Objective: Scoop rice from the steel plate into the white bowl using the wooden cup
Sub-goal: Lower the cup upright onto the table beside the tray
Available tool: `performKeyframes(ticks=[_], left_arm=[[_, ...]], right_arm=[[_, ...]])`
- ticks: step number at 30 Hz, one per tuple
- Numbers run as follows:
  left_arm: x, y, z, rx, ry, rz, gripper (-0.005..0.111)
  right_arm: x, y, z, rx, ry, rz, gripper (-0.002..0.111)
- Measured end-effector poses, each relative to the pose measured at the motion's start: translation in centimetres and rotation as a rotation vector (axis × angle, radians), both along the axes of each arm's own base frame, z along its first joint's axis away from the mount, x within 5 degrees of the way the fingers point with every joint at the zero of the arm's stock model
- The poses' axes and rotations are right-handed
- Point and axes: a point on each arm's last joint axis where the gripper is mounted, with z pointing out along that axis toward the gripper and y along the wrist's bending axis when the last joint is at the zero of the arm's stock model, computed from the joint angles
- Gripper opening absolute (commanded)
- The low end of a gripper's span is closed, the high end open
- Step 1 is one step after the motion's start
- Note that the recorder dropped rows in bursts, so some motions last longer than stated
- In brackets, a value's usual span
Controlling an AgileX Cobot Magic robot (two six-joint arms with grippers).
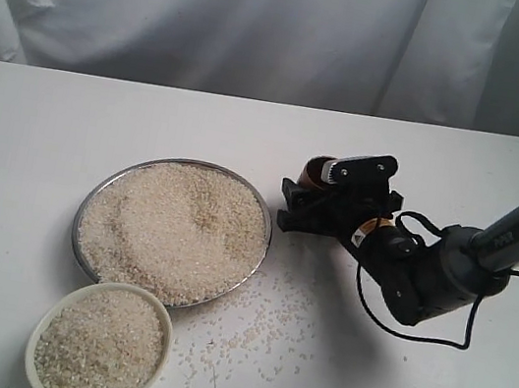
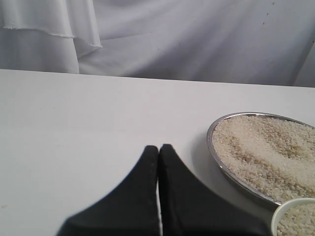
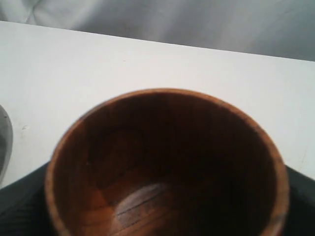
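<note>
White table point(image 1: 33, 116) stands in front of a draped pale cloth backdrop point(image 1: 219, 18). Farthest left, and seen only by its own wrist camera, the left gripper point(image 2: 158, 148) points across the tabletop with its two black fingers pressed flat together.

At the front left stands the white bowl point(image 1: 32, 345), filled nearly to its rim with rice point(image 1: 100, 342). Just behind it and slightly to the right lies the steel plate point(image 1: 89, 200). The two rims meet or nearly meet, and I cannot tell if they touch. More rice covers the plate in a wide, uneven mound with a shallow hollow on the left side.

Right of the bowl and plate, loose grains point(image 1: 256, 333) lie scattered over the table.

Further right, near the plate's right edge but apart from it, the right gripper point(image 1: 330, 204) pinches the wooden cup point(image 1: 317, 172) between its black jaws. Only the cup's reddish-brown top shows behind the gripper, so I cannot tell if it rests on the table. The right wrist camera looks straight into the cup, showing dark wood grain inside. The grey right arm point(image 1: 446, 270) reaches in from the right edge, trailing a black cable point(image 1: 387, 327).
</note>
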Motion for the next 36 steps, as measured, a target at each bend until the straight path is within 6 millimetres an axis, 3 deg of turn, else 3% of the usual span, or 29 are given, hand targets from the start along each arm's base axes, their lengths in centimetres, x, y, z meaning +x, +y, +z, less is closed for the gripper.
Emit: performKeyframes(ticks=[11, 12, 16, 21, 29, 36], left_arm=[[0.0, 0.0, 0.0, 0.000, 0.000, 0.000, 0.000], [0.0, 0.0, 0.0, 0.000, 0.000, 0.000, 0.000], [0.0, 0.0, 0.0, 0.000, 0.000, 0.000, 0.000], [0.0, 0.0, 0.0, 0.000, 0.000, 0.000, 0.000], [0.0, 0.0, 0.0, 0.000, 0.000, 0.000, 0.000], [0.0, 0.0, 0.0, 0.000, 0.000, 0.000, 0.000]], right_arm=[[-0.8, 1.1, -0.1, -0.012, 0.010, 0.153, 0.064], [-0.8, 1.1, 0.0, 0.004, 0.024, 0.148, 0.068], [-0.9, 1.2, 0.0, 0.027, 0.046, 0.157, 0.105], [-1.1, 1.2, -0.1, 0.012, 0.078, 0.167, 0.105], [-0.7, 1.4, 2.5, -0.057, 0.074, 0.190, 0.105], [-0.7, 1.7, 2.8, -0.116, 0.072, 0.243, 0.105]])
